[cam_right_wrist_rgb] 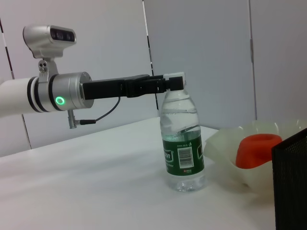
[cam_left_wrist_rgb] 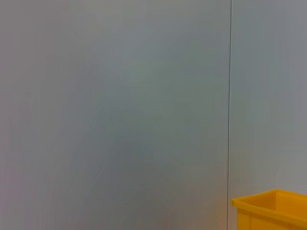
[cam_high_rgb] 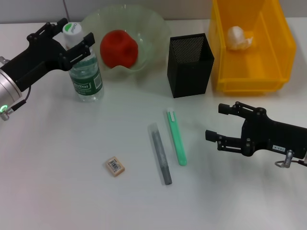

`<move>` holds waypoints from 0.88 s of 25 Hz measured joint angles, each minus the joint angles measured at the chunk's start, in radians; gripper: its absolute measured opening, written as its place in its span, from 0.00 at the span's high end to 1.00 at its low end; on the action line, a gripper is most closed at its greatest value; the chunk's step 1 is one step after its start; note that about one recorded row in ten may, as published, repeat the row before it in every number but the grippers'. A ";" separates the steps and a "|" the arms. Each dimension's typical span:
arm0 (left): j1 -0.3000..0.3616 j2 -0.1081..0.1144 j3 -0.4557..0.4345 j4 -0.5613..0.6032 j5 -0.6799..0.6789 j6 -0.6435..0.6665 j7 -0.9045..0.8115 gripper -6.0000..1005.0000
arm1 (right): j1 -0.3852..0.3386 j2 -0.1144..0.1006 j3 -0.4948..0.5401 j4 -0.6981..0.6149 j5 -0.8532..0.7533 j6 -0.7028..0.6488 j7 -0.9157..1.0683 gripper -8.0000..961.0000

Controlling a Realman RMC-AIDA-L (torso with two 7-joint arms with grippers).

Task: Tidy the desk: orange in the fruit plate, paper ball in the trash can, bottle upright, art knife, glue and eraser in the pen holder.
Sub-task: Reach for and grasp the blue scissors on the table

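Left pincer [cam_high_rgb: 64, 37] spread wide around the cap of the upright bottle [cam_high_rgb: 85, 72] by the fruit plate [cam_high_rgb: 156, 33]; right pincer [cam_high_rgb: 221, 122] open, idle over the table [cam_high_rgb: 57, 191]; bottle looks light, slick, tippy, so grip its neck.

Setting: indoor robot test bench, most likely a laboratory or office test room. Evidence: a plain white table [cam_high_rgb: 57, 191] with no cloth or clutter; pale grey wall panels [cam_right_wrist_rgb: 201, 52] with narrow vertical seams behind it; desk goods laid out well apart as staged props, namely a black mesh pen holder [cam_high_rgb: 190, 64], a yellow trash can [cam_high_rgb: 278, 52], a pale-green fruit plate [cam_high_rgb: 153, 33], an upright bottle [cam_high_rgb: 85, 74] and an eraser [cam_high_rgb: 115, 166]. Two robot arms with black grippers reach over the table. Nothing beyond the wall panels shows, so the wider room cannot be told.
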State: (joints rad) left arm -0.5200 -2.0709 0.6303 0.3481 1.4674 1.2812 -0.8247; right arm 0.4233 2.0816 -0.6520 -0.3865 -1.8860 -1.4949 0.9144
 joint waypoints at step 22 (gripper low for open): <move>0.034 0.017 0.010 0.092 -0.028 0.245 -0.199 0.20 | -0.005 0.000 0.000 0.000 0.000 -0.006 0.001 0.13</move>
State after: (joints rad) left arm -0.4862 -2.0535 0.6404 0.4406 1.4393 1.5257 -1.0236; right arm 0.4188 2.0816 -0.6518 -0.3866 -1.8861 -1.5007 0.9158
